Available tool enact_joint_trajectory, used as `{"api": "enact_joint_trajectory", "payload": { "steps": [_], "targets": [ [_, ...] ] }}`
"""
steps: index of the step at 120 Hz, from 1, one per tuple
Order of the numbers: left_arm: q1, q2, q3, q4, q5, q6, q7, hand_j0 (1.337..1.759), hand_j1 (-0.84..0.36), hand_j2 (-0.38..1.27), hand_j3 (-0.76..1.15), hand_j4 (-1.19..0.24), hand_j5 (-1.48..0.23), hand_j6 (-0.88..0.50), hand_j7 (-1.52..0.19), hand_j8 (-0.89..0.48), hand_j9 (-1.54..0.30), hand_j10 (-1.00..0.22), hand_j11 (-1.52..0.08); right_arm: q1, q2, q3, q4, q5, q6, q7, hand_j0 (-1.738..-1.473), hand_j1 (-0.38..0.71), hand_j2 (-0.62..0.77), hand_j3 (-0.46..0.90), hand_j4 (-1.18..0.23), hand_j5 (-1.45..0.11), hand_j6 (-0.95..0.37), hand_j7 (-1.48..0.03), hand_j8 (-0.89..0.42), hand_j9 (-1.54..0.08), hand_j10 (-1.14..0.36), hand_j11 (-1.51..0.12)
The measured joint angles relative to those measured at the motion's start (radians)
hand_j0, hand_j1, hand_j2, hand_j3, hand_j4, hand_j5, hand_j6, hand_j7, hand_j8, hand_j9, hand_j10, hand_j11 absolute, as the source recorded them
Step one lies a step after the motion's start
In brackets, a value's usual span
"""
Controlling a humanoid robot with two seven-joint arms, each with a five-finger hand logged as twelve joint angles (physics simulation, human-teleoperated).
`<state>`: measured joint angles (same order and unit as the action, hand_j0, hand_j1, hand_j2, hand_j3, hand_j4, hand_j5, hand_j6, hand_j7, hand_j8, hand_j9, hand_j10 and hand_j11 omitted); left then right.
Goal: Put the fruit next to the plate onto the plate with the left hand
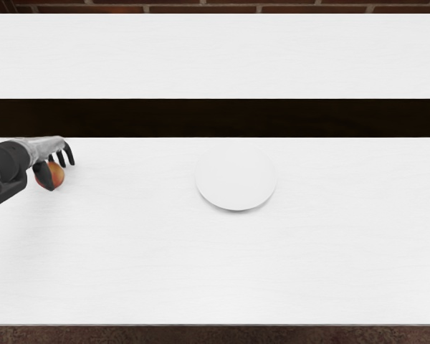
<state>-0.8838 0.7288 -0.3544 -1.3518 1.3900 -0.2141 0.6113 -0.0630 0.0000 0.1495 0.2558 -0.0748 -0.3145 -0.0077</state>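
A small orange-red fruit (54,173) lies on the white table far to the left of the round white plate (236,179). My left hand (54,163) comes in from the left edge and sits right over the fruit, its dark fingers curled down around it and hiding most of it. Whether the fruit is lifted off the table I cannot tell. The plate has nothing on it.
The white table (215,272) stretches wide to the front and right. A dark gap (215,118) runs across behind it, with a second white surface (215,57) beyond.
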Motion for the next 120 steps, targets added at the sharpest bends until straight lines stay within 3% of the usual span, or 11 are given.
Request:
{"api": "enact_joint_trajectory", "payload": {
  "steps": [21,33,44,51,63,120],
  "targets": [
    [-0.003,-0.006,0.019,0.022,0.006,0.003,0.000,1.648,-0.25,0.14,0.00,-0.52,-0.70,-0.52,-0.70,-0.45,-0.73,-0.50,-0.73,0.000,0.000,0.000,0.000,0.000,0.000,0.000,-1.658,-0.35,0.00,0.00,0.00,0.00,0.00,0.00,0.00,0.00,0.00,0.00],
    [-0.009,-0.006,0.022,0.026,0.006,0.002,0.000,1.651,-0.28,0.26,0.00,-0.58,-0.76,-0.56,-0.76,-0.46,-0.78,-0.56,-0.78,0.000,0.000,0.000,0.000,0.000,0.000,0.000,-1.658,-0.35,0.00,0.00,0.00,0.00,0.00,0.00,0.00,0.00,0.00,0.00],
    [-0.026,-0.021,0.023,0.026,0.001,-0.001,0.000,1.651,-0.30,0.32,0.00,-0.63,-0.85,-0.54,-0.84,-0.43,-0.86,-0.55,-0.85,0.000,0.000,0.000,0.000,0.000,0.000,0.000,-1.658,-0.35,0.00,0.00,0.00,0.00,0.00,0.00,0.00,0.00,0.00,0.00],
    [-0.040,-0.024,0.023,0.025,-0.002,-0.002,0.000,1.651,-0.31,0.33,0.00,-0.65,-0.89,-0.52,-0.88,-0.41,-0.89,-0.53,-0.89,0.000,0.000,0.000,0.000,0.000,0.000,0.000,-1.658,-0.35,0.00,0.00,0.00,0.00,0.00,0.00,0.00,0.00,0.00,0.00],
    [-0.091,-0.034,0.022,0.017,-0.021,-0.004,0.000,1.650,-0.26,0.20,0.00,-0.68,-0.96,-0.51,-0.94,-0.40,-0.94,-0.52,-0.93,0.000,0.000,0.000,0.000,0.000,0.000,0.000,-1.658,-0.35,0.00,0.00,0.00,0.00,0.00,0.00,0.00,0.00,0.00,0.00],
    [-0.251,-0.228,0.018,-0.046,-0.148,-0.011,0.000,1.651,-0.30,0.28,0.00,-0.70,-1.06,-0.46,-1.03,-0.36,-1.01,-0.48,-0.99,0.000,0.000,0.000,-0.001,0.000,0.000,0.000,-1.658,-0.35,0.00,0.00,0.00,0.00,0.00,0.00,0.00,0.00,0.00,0.00]
  ]
}}
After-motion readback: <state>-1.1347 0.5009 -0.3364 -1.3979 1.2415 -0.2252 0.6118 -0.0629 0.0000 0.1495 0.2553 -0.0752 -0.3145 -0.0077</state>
